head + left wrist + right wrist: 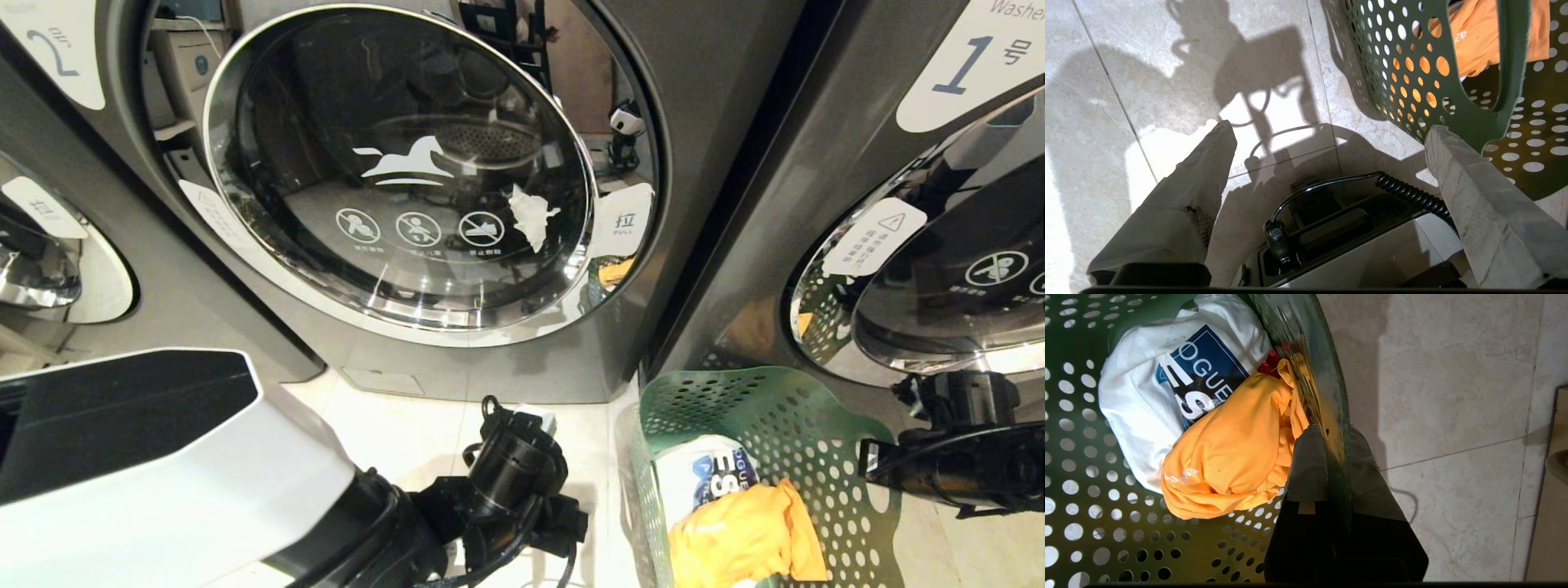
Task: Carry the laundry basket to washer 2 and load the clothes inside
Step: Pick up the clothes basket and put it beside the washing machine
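The basket [767,457] sits on the tiled floor [392,433] at about five o'clock in the head view, in front of the gap between the two grey machines. Its near end is cut off by the picture's lower edge. Inside lie a white shirt [702,478] with a blue print and an orange garment [743,531] bunched over it; something red [1269,366] peeks out beside them, too little of it to name.

Washer 2 [408,163] fills the twelve o'clock stretch, its round glass door shut, a white horse mark on the glass and a numeral 2 label [61,49] at ten o'clock. Washer 1 [939,204] stands at two o'clock, only partly in frame.

The right claw [1327,457] is pinched tight on the basket's rim, one finger inside the wall and one outside. In the head view only its dark wrist shows at four o'clock.

The left claw [1331,139] is spread wide, holding nothing, over bare floor just beside the basket's other end. One padded finger [1474,196] stands by the slot handle [1478,61]; whether it touches the rim is hard to tell.
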You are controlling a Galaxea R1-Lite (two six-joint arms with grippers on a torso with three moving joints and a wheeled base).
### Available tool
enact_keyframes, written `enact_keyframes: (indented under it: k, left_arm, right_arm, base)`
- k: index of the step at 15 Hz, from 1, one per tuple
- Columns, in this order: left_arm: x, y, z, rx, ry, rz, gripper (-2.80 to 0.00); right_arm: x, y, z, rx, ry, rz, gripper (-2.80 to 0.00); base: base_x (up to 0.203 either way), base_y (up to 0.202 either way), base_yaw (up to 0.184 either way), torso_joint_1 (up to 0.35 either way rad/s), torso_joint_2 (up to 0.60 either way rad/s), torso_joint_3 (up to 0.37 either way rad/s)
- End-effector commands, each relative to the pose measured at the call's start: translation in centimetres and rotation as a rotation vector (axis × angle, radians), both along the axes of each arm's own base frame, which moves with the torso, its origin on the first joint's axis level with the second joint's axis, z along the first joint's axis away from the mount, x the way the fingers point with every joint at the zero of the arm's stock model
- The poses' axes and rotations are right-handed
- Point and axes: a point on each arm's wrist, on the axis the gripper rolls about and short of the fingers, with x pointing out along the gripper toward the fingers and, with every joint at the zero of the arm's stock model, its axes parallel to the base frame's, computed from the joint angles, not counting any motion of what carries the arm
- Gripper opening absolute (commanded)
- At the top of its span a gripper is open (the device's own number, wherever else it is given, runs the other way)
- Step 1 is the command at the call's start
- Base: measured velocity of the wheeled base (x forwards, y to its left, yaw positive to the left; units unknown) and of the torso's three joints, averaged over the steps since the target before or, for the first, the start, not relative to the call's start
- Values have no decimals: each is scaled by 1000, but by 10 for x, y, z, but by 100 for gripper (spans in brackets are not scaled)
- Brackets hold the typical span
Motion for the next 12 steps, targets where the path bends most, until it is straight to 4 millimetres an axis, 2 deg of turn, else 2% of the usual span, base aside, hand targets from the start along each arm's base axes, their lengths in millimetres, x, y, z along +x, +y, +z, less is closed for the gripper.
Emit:
enact_keyframes:
  k: [1,7,8,12]
  left_arm:
    - [-1,0,1,-5,-3,2,0]
    - [-4,4,3,-4,-3,3,0]
    - [-4,5,3,-2,-1,3,0]
    - [-8,10,7,-3,-2,3,0]
  right_arm:
    - [-3,-1,1,1,4,-9,-280]
    - [-12,-11,-5,-19,60,-74,-280]
    - [-13,-11,-10,-14,75,-71,0]
    - [-12,-10,-10,-11,71,-68,0]
  base:
    - [0,0,0,0,0,0]
    - [0,0,0,0,0,0]
    - [0,0,0,0,0,0]
    - [0,0,0,0,0,0]
